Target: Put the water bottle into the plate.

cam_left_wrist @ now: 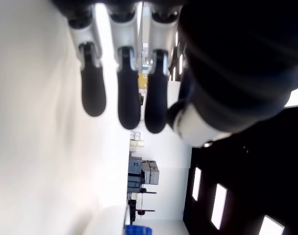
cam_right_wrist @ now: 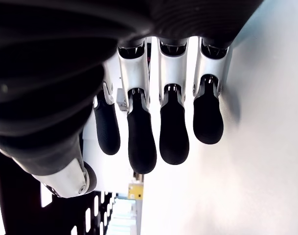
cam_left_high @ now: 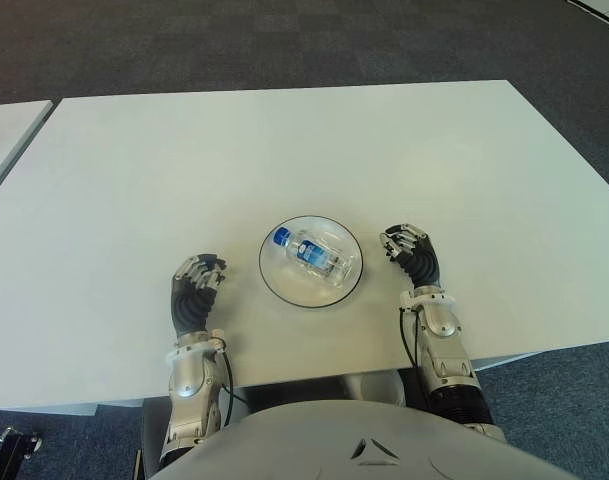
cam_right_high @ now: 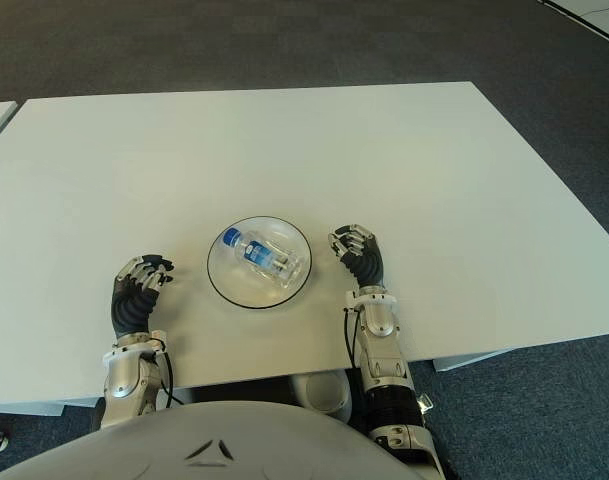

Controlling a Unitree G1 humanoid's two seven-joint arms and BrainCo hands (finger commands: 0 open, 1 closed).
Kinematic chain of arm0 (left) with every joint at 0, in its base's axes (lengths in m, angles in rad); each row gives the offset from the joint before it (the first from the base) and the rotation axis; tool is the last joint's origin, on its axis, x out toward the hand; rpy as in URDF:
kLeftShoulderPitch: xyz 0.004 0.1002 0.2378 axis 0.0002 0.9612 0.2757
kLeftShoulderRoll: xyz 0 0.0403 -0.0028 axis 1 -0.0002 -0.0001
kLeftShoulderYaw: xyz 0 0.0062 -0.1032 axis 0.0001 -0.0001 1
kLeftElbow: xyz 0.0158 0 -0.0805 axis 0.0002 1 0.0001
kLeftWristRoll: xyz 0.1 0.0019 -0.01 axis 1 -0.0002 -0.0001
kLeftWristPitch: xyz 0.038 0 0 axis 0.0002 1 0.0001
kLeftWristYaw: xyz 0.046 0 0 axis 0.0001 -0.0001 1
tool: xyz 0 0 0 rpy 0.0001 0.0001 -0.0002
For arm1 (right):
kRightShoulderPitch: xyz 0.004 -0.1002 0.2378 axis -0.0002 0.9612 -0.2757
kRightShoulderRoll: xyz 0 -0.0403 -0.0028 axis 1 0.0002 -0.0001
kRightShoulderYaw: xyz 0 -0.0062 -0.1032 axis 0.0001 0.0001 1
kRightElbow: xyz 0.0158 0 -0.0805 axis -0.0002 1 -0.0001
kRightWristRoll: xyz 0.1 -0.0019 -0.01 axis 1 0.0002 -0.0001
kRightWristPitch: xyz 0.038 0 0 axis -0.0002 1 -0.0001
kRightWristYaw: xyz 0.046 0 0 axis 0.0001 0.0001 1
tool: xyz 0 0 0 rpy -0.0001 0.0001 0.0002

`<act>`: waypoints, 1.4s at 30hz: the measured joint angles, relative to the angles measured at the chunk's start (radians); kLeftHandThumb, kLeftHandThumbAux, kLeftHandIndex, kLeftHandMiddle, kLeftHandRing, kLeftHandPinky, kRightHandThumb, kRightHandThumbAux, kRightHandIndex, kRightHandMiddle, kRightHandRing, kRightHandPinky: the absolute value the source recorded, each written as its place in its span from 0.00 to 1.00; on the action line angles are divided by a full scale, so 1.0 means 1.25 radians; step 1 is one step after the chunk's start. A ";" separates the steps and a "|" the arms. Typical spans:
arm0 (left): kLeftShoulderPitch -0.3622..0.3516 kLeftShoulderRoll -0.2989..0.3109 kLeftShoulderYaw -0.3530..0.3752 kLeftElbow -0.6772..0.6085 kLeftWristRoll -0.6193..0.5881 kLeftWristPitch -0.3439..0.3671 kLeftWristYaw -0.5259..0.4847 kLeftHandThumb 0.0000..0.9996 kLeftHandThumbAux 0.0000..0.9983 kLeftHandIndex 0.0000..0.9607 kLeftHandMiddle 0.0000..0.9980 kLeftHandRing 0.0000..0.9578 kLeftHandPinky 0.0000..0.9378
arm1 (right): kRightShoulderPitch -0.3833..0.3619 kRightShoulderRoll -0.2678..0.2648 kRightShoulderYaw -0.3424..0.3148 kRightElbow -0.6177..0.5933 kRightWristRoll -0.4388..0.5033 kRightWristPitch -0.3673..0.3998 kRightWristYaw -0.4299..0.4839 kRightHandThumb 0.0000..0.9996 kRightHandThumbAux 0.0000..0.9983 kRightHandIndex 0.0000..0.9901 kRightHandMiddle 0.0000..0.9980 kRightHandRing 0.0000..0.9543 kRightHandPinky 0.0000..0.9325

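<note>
- Two hands show over the white worktop (cam_left_high: 284, 140) in the left eye view: the left hand (cam_left_high: 196, 285) sits to the left of the plate (cam_left_high: 274, 270), the right hand (cam_left_high: 412, 252) just to its right. Neither touches the plate. The water bottle (cam_left_high: 311, 252) lies on its side inside the plate, its blue cap (cam_left_high: 281, 237) pointing toward the far left. Dark carpet (cam_left_high: 284, 40) lies beyond the worktop's far edge.
- Right eye view: the same layout from slightly to one side. The bottle lies within the plate's rim, the left hand is apart from the plate on its left, and the right hand is close beside the rim on its right. Both hands have their fingers loosely bent and hold nothing.
- Left wrist view: the left hand's dark fingers (cam_left_wrist: 129, 95) hang side by side, relaxed and slightly apart, with nothing between them; the pale worktop fills one side of the picture.
- Right wrist view: the right hand's fingers (cam_right_wrist: 141, 132) are likewise loose and separated, empty, with the thumb (cam_right_wrist: 65, 171) off to one side and the worktop just beside them.
</note>
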 measured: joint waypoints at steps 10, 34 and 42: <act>-0.017 0.001 0.003 0.017 0.063 -0.004 0.013 0.70 0.72 0.45 0.55 0.54 0.54 | 0.002 0.002 0.002 -0.004 -0.001 0.000 -0.004 0.70 0.73 0.44 0.65 0.69 0.72; -0.078 0.003 0.007 0.067 0.075 -0.042 0.062 0.70 0.71 0.45 0.56 0.54 0.53 | 0.012 0.009 0.008 -0.014 -0.002 0.000 -0.004 0.70 0.73 0.44 0.65 0.69 0.71; -0.104 0.006 0.013 0.099 0.061 -0.079 0.061 0.70 0.71 0.45 0.56 0.55 0.54 | 0.014 0.009 0.010 -0.017 -0.001 0.000 -0.002 0.70 0.73 0.44 0.65 0.68 0.72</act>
